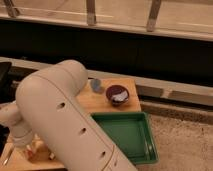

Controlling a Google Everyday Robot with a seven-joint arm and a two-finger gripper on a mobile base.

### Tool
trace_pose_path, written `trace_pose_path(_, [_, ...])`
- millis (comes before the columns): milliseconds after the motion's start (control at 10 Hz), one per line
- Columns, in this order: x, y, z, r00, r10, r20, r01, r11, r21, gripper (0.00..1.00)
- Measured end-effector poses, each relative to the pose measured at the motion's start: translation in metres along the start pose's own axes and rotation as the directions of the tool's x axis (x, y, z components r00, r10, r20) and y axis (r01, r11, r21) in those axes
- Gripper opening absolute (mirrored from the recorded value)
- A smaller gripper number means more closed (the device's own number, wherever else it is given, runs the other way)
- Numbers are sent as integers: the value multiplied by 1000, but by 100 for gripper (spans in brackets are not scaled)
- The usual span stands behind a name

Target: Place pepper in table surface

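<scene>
arm (pixel 65 125): bent low, lower left | end effector (pixel 37 149): closed, near table surface (pixel 102 102)

The robot's thick white arm (pixel 65 125) sweeps diagonally across the foreground, its rounded upper segment dotted with small dark holes. It bends at a joint at the far left and turns downward, where the gripper (pixel 37 150) sits low over the near-left corner of the surface (pixel 92 102), fingers drawn together, largely hidden behind the arm's bulk.
</scene>
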Motion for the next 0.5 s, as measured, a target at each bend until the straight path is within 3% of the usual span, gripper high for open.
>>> trace_pose_path(500, [-1,-2,2,1000,4,6,-4,1000,11,0])
